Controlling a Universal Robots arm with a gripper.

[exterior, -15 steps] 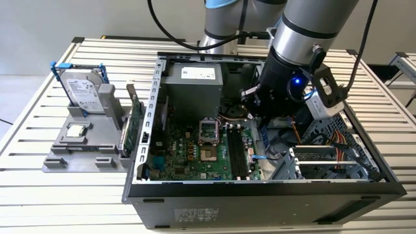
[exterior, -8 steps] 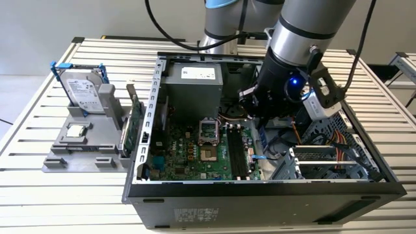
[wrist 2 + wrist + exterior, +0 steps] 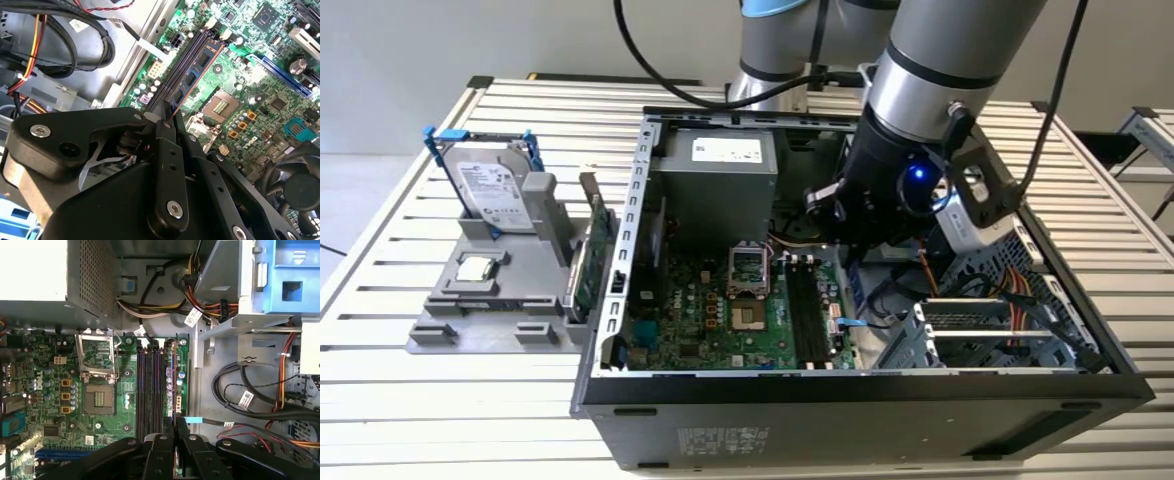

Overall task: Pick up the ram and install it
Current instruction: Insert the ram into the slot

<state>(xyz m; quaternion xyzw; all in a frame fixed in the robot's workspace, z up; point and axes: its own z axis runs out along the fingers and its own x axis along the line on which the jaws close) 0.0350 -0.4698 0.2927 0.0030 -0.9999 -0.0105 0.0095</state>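
Insertion is the step in hand, as I read it. Your arm (image 3: 921, 90) reaches down into the open case (image 3: 854, 385), on the side of the board (image 3: 720, 320) towards the exterior view's right.

In both wrist views the gripper (image 3: 167, 117) (image 3: 175, 422) is still well above the memory slots (image 3: 150, 385). Its fingers are pinched together on one end of the ram (image 3: 197, 70) (image 3: 172, 380). The stick stands on edge, held in the air above the board. The slots below it look bare.

From there the ram runs straight away from the fingertips, parallel to the slots. It is still in the air, clear of any slot. It is not seated yet, and the end latches are too small to read.

Whatever move you make now, I judge it calls for:
- lining the stick up over its slot, then lowering it straight, with no twist
- the stick kept upright and square, since the grip is at one end and could tip the far end up
- the wrist kept clear of the cables (image 3: 240, 390) that lie close beside the slots

Off in the exterior view, the hard drive (image 3: 494, 185) stands on its tray outside the case and plays no part here.
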